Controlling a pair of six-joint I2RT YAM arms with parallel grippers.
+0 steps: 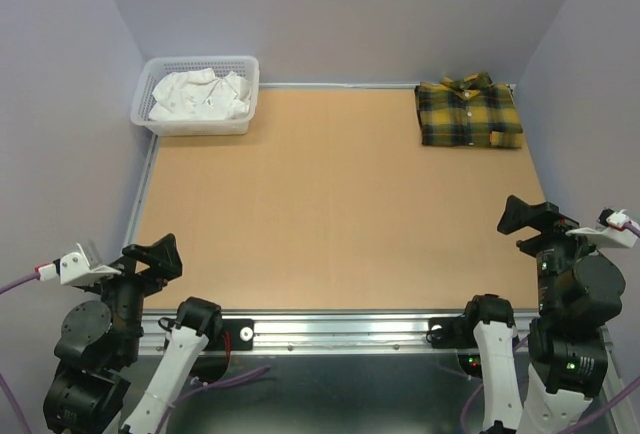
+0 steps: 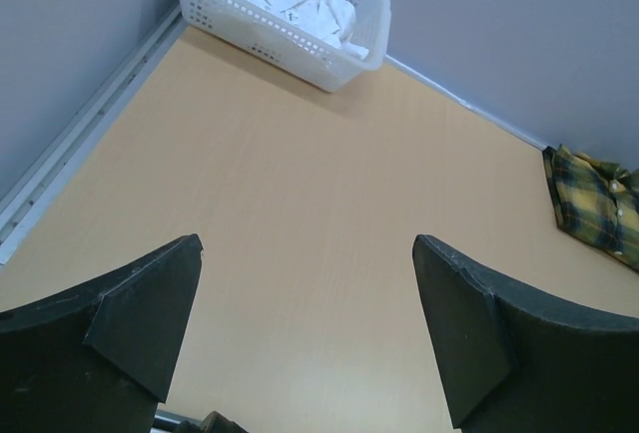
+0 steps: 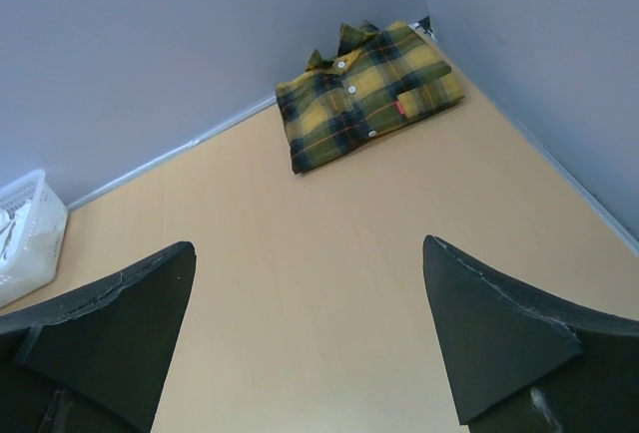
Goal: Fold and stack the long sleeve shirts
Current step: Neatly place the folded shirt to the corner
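Far-R corner of counter (image 1: 330, 204): yellow plaid shirt (image 1: 468, 114) lay folded flat, collar toward back wall, button front up, close to both walls. R wrist view showed a small red tag on its chest pocket. Far-L corner: white basket (image 1: 200, 127) w/ crumpled white cloth (image 1: 200, 94) heaped inside, approx. to the rim. Shirt & basket sat well apart, at opposite ends of the back edge. Near-L edge: left fingers (image 2: 130, 323) were spread wide w/ nothing btwn them, raised off the counter, pointing toward basket. Near-R edge: right fingers (image 3: 499, 333) likewise wide apart & empty, raised, pointing toward shirt. Both arms were well apart from shirt & basket.
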